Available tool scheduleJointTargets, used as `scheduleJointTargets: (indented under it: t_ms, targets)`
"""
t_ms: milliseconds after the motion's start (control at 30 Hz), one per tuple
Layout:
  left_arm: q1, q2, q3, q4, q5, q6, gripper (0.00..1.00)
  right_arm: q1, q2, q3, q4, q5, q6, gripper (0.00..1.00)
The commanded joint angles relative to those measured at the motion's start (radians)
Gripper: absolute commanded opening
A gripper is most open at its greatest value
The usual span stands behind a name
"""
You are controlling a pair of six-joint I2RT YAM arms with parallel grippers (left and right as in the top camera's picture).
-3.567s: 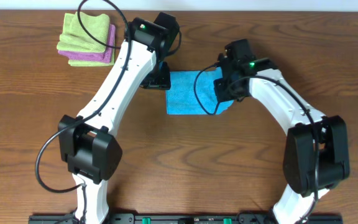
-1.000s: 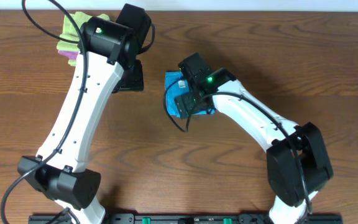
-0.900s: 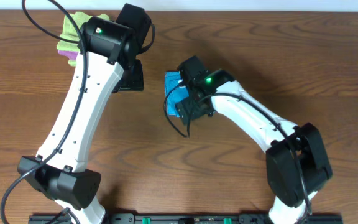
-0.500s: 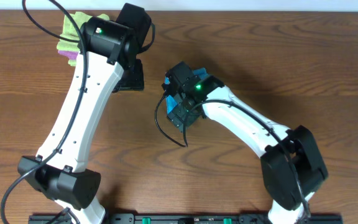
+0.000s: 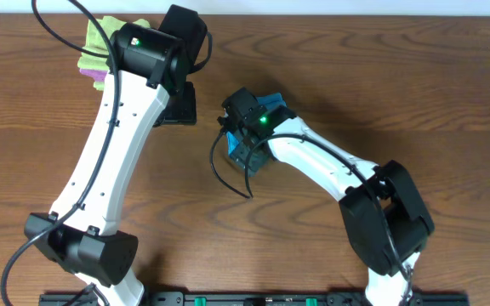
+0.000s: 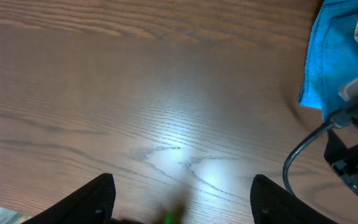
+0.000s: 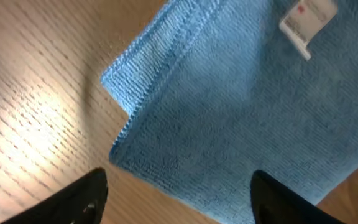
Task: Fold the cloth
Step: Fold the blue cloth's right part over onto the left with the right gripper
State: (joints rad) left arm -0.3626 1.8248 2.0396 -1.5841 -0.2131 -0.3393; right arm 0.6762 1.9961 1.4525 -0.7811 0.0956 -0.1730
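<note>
The cloth (image 5: 273, 104) is sky blue and lies folded on the table, mostly hidden under my right arm in the overhead view. In the right wrist view the cloth (image 7: 247, 106) fills the middle and right, layered edges at the left and its white tag (image 7: 307, 21) at the top. My right gripper (image 7: 185, 200) hangs open just above the cloth's near edge, holding nothing. My left gripper (image 6: 182, 204) is open over bare wood, left of the cloth (image 6: 340, 56). In the overhead view the left gripper (image 5: 179, 109) sits apart from the right gripper (image 5: 245, 151).
A light green cloth (image 5: 100, 36) lies on a purple cloth (image 5: 97, 78) at the table's back left corner, partly behind my left arm. The right arm's black cable (image 6: 303, 162) and dark body show at the right of the left wrist view.
My right arm has slid left across the cloth and now covers most of it. The left arm has risen and moved left.
</note>
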Motion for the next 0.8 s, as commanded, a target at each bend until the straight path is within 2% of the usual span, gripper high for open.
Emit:
scheduleJointTargets:
  t_ms: [0, 467, 633, 767]
  targets:
    - [0.004, -0.021, 0.000, -0.005, -0.007, 0.007, 0.71, 0.014, 0.002, 0.013, 0.006, 0.012, -0.008, 0.76]
    - [0.004, -0.021, 0.000, 0.006, -0.008, 0.008, 0.71, 0.034, 0.057, 0.013, 0.011, 0.013, -0.008, 0.74]
    - [0.004, -0.021, 0.000, 0.007, -0.008, 0.011, 0.71, 0.034, 0.064, 0.013, 0.040, 0.036, -0.008, 0.52]
    - [0.005, -0.021, 0.000, 0.006, -0.008, 0.011, 0.71, 0.034, 0.064, 0.013, 0.064, 0.050, -0.008, 0.44]
